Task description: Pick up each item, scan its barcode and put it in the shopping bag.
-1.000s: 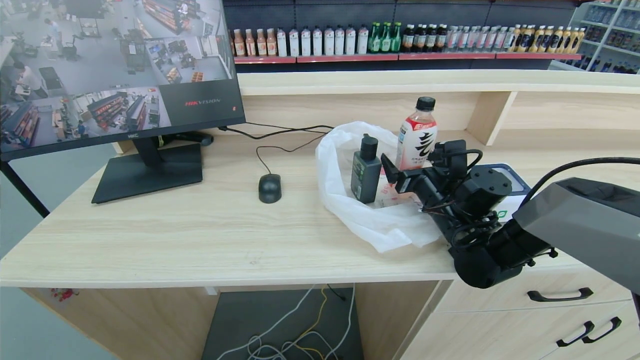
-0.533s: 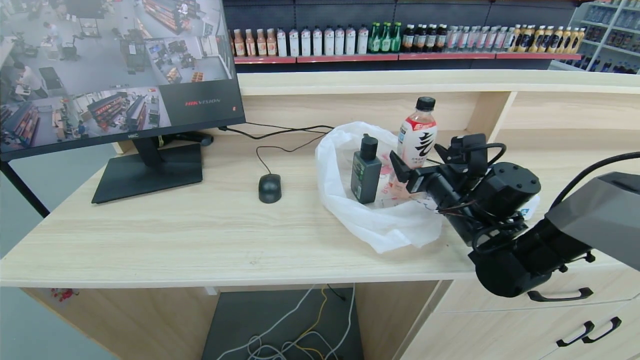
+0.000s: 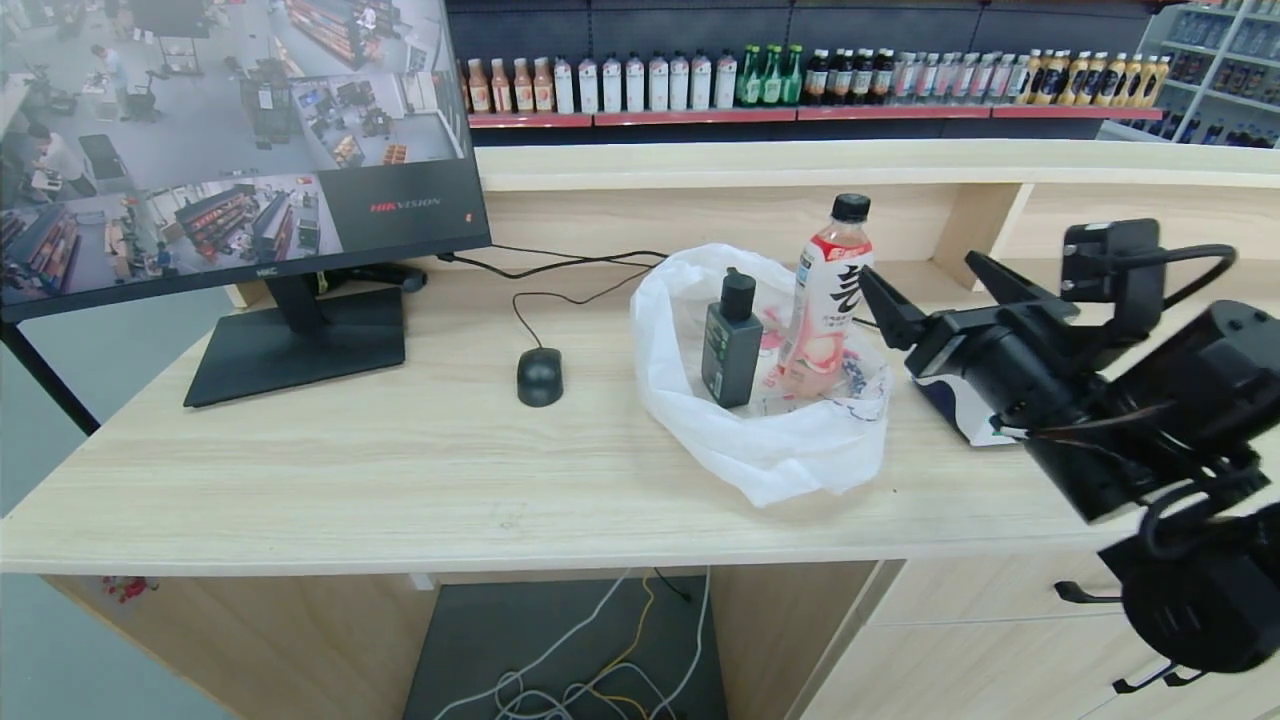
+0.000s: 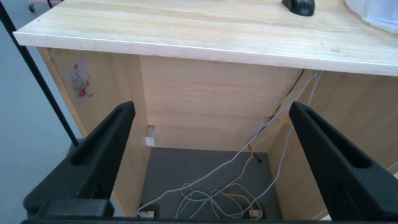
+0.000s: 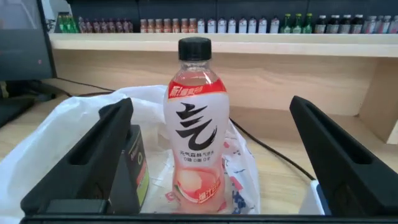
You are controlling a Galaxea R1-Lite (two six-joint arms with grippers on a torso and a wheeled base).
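Shopping bag (image 3: 770, 455) sits near the middle of the table (image 3: 400, 470), with a pink drink bottle (image 3: 825, 300) and a dark bottle (image 3: 732, 345) upright inside. My right fingers (image 3: 893, 310) hang wide open and empty just beside it; my left fingers (image 4: 99, 149) likewise, below the front edge. I judge a nudge could topple the tall bottle.

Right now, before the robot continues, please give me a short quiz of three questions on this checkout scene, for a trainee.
1. True or false: the pink drink bottle with black cap stands upright inside the white plastic shopping bag.
2. Which thing lies on the pale wooden counter, on the bag's left side in the head view? A) black computer mouse B) red apple C) silver can
3. Fill in: the right gripper is ____ and holds nothing.
Key: 1 true; 2 A; 3 open.
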